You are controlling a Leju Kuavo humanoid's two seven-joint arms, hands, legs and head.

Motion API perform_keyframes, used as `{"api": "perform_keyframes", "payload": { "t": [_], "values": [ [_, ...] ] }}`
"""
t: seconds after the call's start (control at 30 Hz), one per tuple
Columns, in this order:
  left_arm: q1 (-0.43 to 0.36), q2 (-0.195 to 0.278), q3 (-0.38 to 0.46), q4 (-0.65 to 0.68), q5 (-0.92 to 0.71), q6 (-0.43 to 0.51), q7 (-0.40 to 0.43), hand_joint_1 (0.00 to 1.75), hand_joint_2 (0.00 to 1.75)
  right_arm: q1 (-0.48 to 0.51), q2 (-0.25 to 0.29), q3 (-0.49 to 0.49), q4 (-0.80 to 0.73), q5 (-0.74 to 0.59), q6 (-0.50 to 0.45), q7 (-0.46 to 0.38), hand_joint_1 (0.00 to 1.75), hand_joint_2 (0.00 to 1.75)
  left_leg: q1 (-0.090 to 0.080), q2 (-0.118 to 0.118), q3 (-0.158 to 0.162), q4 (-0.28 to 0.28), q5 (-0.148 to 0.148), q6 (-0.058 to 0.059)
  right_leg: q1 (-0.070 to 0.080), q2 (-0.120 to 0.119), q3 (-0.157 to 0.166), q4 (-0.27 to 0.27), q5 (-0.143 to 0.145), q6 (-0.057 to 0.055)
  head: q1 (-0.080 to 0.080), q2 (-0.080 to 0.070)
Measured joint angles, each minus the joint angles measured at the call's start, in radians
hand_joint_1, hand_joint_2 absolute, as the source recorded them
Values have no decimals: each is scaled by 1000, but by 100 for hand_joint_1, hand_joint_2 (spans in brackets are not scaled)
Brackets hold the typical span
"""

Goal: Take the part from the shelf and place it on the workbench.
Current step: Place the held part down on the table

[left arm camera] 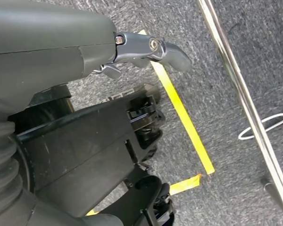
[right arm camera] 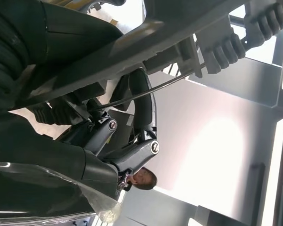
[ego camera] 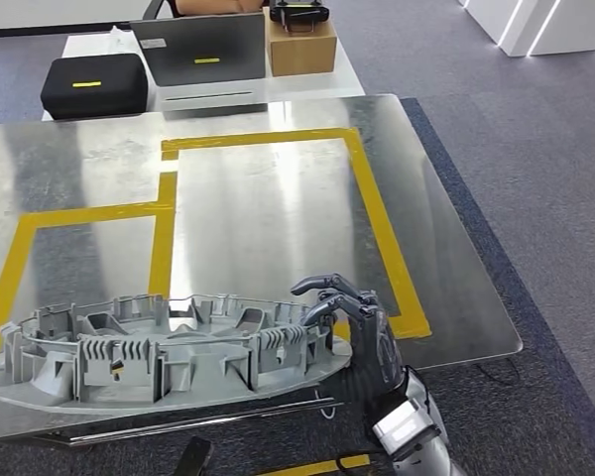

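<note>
Long grey ribbed plastic part (ego camera: 160, 349): held up above near edge of shiny metal surface (ego camera: 280, 228) w/ yellow tape lines. R hand (ego camera: 354, 322): fingers (ego camera: 320, 286) curled over part's right end, apparently grasping it. L hand (left arm camera: 147, 49): hangs above carpet, fingers look released, holding nothing.

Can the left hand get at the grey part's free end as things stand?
Probably not yet. The left hand hangs low over the carpet beside yellow floor tape, holding nothing, while the grey part is held up above the workbench, gripped at one end by the right hand.

Right robot hand (ego camera: 352, 322) curled, seemingly gripping; left robot hand (left arm camera: 140, 49) hangs empty.
</note>
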State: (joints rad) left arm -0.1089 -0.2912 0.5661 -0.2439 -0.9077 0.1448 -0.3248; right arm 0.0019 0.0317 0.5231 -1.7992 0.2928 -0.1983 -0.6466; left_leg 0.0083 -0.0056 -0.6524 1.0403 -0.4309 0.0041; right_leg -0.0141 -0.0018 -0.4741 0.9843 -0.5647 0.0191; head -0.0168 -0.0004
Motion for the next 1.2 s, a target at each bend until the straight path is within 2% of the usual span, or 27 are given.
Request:
{"api": "perform_keyframes", "payload": {
  "t": [0.07,0.13,0.23,0.3,0.37,0.67,0.9,1.2],
  "values": [
    [-19,-1,-15,-3,-17,-29,39,0,175,-7,1,-1,7,-3,17,7,175,175,-1,-1,0,0,-3,5,0,-1,0,-11,-4,-2,0,0],
    [-71,0,-38,-13,-18,-101,125,0,175,-32,7,0,24,-10,57,19,175,175,-2,-3,-1,0,-4,7,-1,-2,-1,-18,-7,-2,0,0],
    [-153,4,-68,-35,21,-168,199,0,175,-77,23,8,58,0,88,35,175,175,-3,-3,0,0,-3,10,-1,-1,0,-20,-4,11,0,0],
    [-170,9,-90,-44,51,-169,204,0,175,-96,31,12,79,16,88,41,175,175,-3,-2,0,0,-1,11,-2,0,0,-20,-2,20,-1,0],
    [-168,13,-112,-49,74,-164,203,0,175,-109,34,14,100,30,86,47,175,175,-3,-2,0,1,1,13,-2,-1,-1,-19,-1,24,-1,0],
    [-160,23,-187,-57,132,-158,204,0,175,-187,41,38,186,136,52,91,175,175,-3,-3,-1,0,3,12,-1,-2,6,-13,-1,24,-1,0],
    [-160,23,-245,-57,171,-153,220,0,175,-320,59,86,344,289,-8,172,175,175,-2,-3,-2,0,4,10,-1,-2,-8,-9,-3,23,-1,0],
    [-160,23,-272,-57,175,-152,221,0,175,-370,72,109,430,310,-20,180,175,175,-2,-3,-4,0,5,9,-1,-2,1,-8,-3,24,-1,0]
  ]
}}
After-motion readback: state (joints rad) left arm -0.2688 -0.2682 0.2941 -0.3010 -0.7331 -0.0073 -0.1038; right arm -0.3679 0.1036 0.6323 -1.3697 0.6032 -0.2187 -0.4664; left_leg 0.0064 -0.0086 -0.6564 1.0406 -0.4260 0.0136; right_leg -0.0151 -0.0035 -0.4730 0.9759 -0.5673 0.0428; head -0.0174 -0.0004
